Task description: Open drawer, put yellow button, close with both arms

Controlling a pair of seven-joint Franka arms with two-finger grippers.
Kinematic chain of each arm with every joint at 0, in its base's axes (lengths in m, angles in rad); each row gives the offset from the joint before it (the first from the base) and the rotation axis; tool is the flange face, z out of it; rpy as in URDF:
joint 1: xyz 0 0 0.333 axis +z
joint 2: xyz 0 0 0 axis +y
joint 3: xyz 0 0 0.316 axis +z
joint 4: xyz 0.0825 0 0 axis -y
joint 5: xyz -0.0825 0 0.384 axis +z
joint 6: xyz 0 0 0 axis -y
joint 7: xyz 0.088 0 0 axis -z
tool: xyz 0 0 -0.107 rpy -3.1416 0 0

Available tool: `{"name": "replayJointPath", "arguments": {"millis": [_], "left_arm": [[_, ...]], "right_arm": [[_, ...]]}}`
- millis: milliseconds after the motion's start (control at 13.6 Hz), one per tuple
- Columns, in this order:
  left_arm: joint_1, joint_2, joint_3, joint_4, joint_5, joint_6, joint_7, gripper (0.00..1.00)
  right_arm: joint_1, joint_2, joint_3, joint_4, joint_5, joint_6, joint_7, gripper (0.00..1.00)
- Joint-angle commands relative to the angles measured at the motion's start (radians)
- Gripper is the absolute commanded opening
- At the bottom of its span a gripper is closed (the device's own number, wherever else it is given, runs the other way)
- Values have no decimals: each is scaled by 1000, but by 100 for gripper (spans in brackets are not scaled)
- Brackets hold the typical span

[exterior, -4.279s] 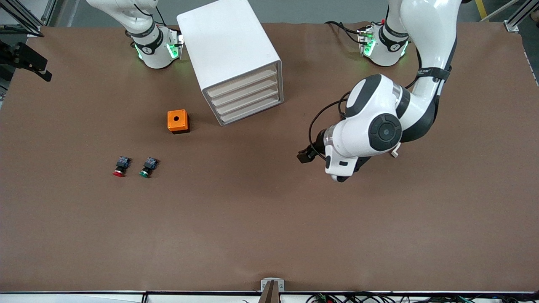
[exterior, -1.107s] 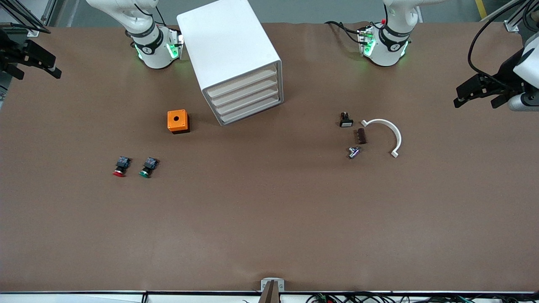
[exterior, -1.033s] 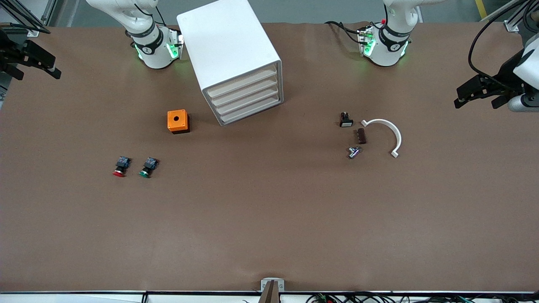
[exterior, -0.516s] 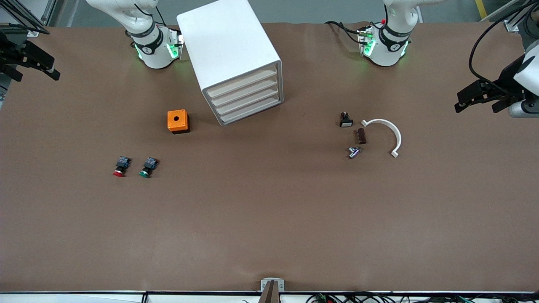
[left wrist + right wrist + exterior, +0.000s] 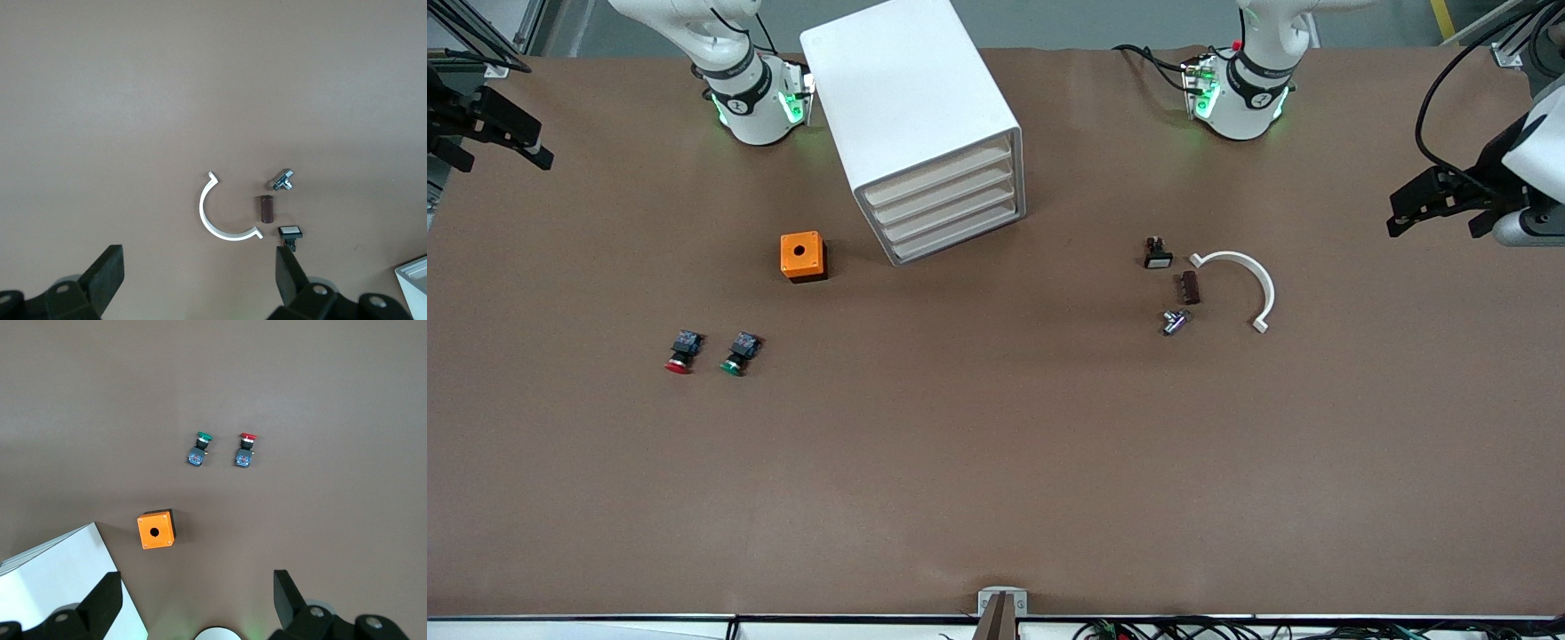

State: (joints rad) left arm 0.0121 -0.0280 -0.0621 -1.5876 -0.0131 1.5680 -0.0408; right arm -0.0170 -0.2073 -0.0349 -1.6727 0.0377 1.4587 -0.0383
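The white cabinet [image 5: 907,89] stands near the robots' bases with all four drawers pushed in; the drawer [image 5: 938,172] is the uppermost and is closed. The yellow button is hidden in every view. My left gripper [image 5: 1436,220] hangs open and empty over the left arm's end of the table. In the left wrist view the left gripper [image 5: 200,273] has bare table between its fingers. My right gripper [image 5: 503,160] waits open and empty at the right arm's end of the table. The right wrist view shows the right gripper [image 5: 198,593] over the table beside the cabinet [image 5: 60,587].
An orange box [image 5: 802,255] with a round hole sits beside the cabinet. Nearer the camera lie a red button [image 5: 681,352] and a green button [image 5: 738,353]. Toward the left arm's end lie a white curved clip [image 5: 1249,280], a black switch [image 5: 1158,254], a brown piece [image 5: 1190,287] and a metal fitting [image 5: 1174,321].
The left arm, which earlier hung over the small parts, has pulled back to its end of the table and now drifts only slightly. The right gripper has barely moved.
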Motion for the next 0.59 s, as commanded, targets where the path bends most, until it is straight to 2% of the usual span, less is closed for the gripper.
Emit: {"name": "replayJointPath", "arguments": {"millis": [0,516], "left_arm": [[-18,5,13,21,22,-13,-2,100],[-35,8,16,52,24,-13,-4,100]], "right_arm": [[5,-21,-6,-13,-4,3,-2,100],[5,-21,-8,-15,-10,-1,-2,100]]}}
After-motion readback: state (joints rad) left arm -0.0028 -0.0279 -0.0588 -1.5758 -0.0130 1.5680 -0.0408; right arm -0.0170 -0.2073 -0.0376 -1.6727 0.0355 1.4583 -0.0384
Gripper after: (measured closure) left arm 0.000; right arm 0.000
